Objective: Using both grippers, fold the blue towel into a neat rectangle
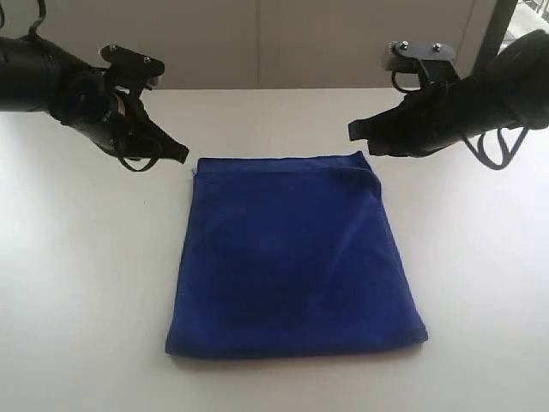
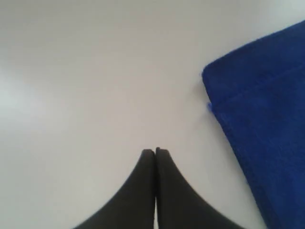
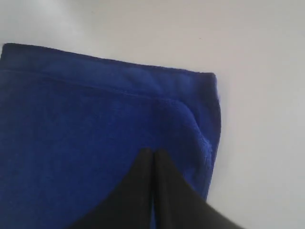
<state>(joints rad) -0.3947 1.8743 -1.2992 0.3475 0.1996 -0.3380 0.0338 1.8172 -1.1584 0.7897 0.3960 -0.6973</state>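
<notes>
One plain white worktop [image 1: 77, 300] carries everything. In its middle lies one deep royal-blue soft microfibre towel [image 1: 296, 257], folded flat into a rough rectangle. Its near edge is slightly wider than its far edge, and there is a small ruck by the far right corner. Two black narrow-fingered robot end effectors hang over the far side. The left end effector [image 1: 182, 155] is pinched fully closed with nothing between its fingers, over bare worktop just left of the towel's far left corner. The right end effector [image 1: 353, 130] is likewise closed and empty, poised over the far right corner; it does not touch the cloth.
</notes>
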